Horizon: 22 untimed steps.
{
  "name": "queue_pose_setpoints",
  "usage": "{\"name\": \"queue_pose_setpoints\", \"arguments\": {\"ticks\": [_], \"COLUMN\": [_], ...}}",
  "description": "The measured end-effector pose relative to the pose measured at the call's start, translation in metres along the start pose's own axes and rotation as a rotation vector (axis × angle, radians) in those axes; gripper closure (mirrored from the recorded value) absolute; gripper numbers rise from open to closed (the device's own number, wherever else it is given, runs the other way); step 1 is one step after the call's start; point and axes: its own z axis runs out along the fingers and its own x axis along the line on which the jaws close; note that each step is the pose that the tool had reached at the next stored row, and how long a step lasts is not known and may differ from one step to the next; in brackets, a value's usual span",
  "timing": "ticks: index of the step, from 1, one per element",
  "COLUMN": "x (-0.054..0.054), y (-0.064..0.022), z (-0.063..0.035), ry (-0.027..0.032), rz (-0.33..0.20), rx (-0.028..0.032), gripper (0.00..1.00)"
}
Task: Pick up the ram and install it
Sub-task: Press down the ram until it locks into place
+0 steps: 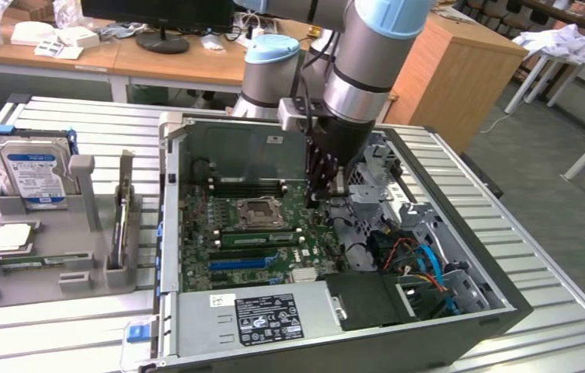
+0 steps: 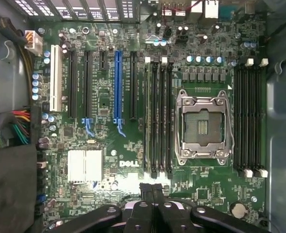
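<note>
Seemingly the ram already stands on the motherboard, so with my gripper clamped shut on nothing, I'd press squarely, evenly.

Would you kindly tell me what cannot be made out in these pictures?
- Exterior view: whether the shut end effector holds anything; its tip is small and dark against the motherboard.
- Exterior view: any print on the memory stick beside the processor socket; too small.
- Exterior view: the hard drive label's print; too small.
- Wrist view: the cable bundle, cut off by the picture's edge.
</note>
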Motion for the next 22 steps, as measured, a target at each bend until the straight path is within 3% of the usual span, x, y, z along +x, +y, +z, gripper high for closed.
{"name": "queue_pose_setpoints", "arguments": {"ticks": [22], "x": [0.001], "y": [-0.0006], "z": [0.0265], "ry": [0.0], "rz": [0.0], "rx": [0.0], "gripper": [0.89]}}
